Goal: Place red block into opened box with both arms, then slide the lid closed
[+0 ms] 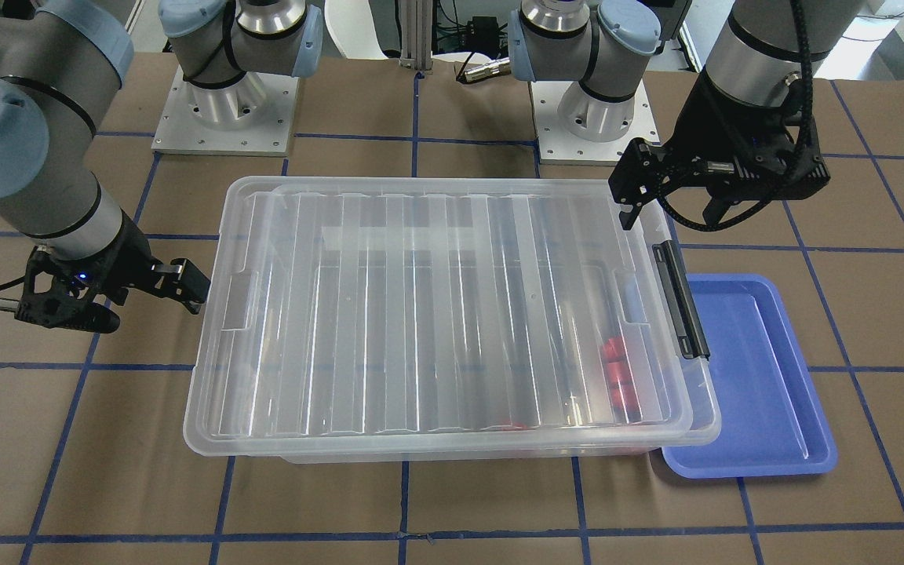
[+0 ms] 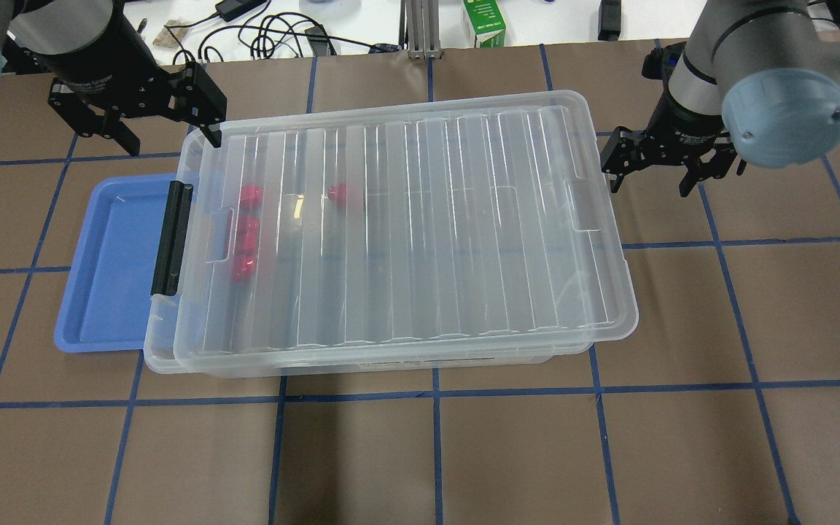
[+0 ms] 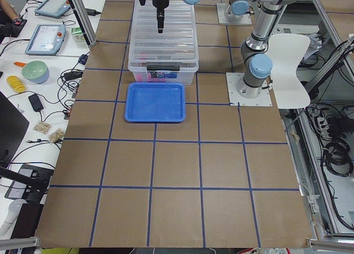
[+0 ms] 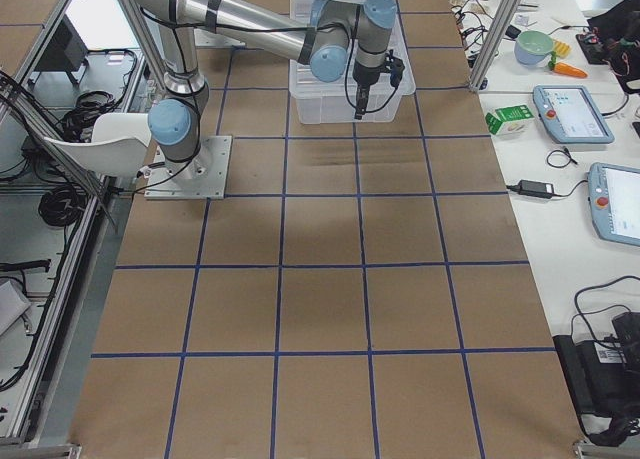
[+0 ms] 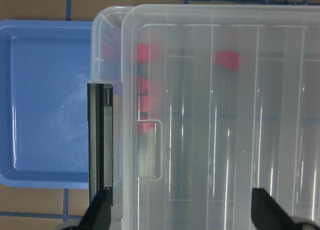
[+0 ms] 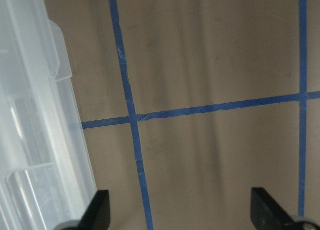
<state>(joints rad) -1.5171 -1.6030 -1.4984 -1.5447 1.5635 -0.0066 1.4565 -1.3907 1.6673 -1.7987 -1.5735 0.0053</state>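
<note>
in the overhead view a large clear translucent plastic box (image 2: pixel 160 359) fills the middle of the brown table with its blue tape grid (image 2: pixel 682 437). the flat clear ribbed plastic lid (image 2: pixel 427 233) lies on top of the box and covers nearly all of it. it sits a little toward the right of the frame, so a narrow strip of box rim shows at the left end by the black bar (image 2: pixel 170 237).

a small bright red plastic block (image 2: pixel 340 194) shows through the lid in the upper left part of the box. more red pieces (image 2: pixel 245 233) lie inside, close to the bar end.

a shallow blue plastic tray (image 2: pixel 110 277) lies just beside that end, at the left.

the left gripper (image 2: pixel 173 144) hangs over the box's upper left corner, fingers spread wide and holding nothing. the right gripper (image 2: pixel 650 186) hangs over bare table just past the lid's right end, also wide open and empty.
</note>
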